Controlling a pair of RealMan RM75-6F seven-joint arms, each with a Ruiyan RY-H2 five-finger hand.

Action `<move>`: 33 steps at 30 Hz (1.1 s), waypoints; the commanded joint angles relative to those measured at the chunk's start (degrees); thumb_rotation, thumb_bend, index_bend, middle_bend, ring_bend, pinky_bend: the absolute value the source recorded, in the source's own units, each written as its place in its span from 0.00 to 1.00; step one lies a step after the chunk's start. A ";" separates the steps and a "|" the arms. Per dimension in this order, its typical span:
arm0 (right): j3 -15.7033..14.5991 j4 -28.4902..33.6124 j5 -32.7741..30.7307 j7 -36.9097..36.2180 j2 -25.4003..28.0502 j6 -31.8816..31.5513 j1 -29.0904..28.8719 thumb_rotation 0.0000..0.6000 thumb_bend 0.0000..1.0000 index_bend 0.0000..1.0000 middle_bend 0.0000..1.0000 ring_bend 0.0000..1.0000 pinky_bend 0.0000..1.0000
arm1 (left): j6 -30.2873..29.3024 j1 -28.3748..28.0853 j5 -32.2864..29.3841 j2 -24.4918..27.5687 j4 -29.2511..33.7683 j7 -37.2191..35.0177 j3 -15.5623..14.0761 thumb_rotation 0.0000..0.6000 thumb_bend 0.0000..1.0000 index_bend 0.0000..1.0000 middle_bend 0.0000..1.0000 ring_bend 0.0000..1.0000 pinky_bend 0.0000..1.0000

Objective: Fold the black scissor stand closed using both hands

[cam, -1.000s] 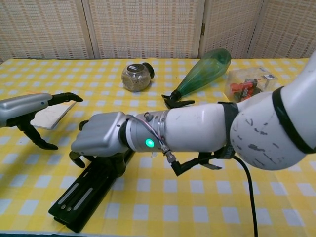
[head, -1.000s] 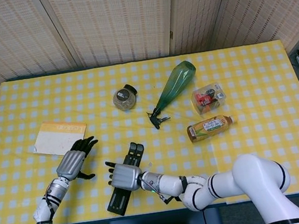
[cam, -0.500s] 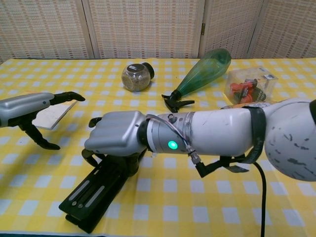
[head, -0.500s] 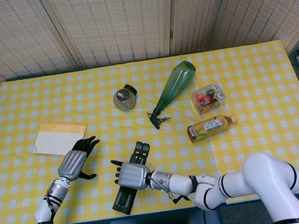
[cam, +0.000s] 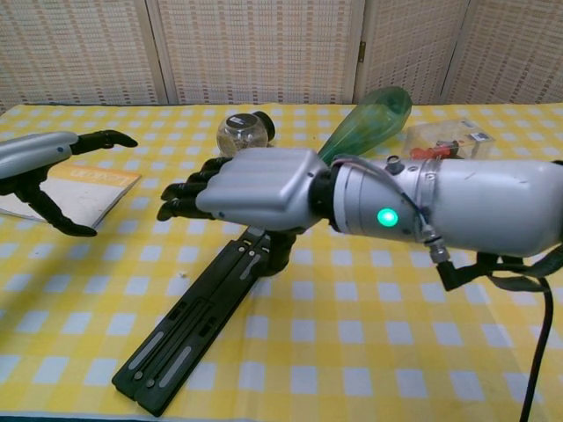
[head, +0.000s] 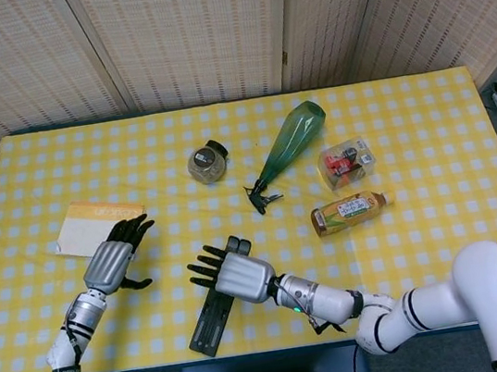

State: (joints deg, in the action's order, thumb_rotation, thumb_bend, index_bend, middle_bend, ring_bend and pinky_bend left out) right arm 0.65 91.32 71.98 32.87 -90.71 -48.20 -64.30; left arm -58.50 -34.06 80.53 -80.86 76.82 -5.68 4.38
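1. Spread over the whole scene: a table (head: 426, 122) with yellow checked cloth, probably giving moderate grip under a sliding object.
2. Hovering just above the far end of the stand: right hand (head: 236, 275), fingers stretched out and apart, grasping nothing; whether the thumb below touches the stand, cannot tell.
3. Raised near the left edge, next to a paper card (head: 98, 226): left hand (head: 114, 259), fingers loosely spread, empty, well apart from the stand.
4. Lying flat near the front edge, diagonal, already looking collapsed: black scissor stand (cam: 202, 330). Likely rigid metal or hard plastic, rather light, smooth on top, so easy to slip when pushed. Best taken at both ends, pinching the long edges, away from the hinge slots.
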 commanded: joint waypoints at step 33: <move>-9.58 0.37 8.95 -35.65 25.31 -45.06 51.31 1.00 0.32 0.00 0.00 0.00 0.00 | -36.22 26.59 1.69 10.31 15.54 16.19 -4.06 1.00 0.17 0.01 0.00 0.00 0.00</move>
State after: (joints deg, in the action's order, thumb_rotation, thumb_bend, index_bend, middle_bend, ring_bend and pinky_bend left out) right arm -9.21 93.37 80.74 -0.31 -64.51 -92.35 -15.07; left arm -94.29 -7.90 81.74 -70.17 92.10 10.12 0.71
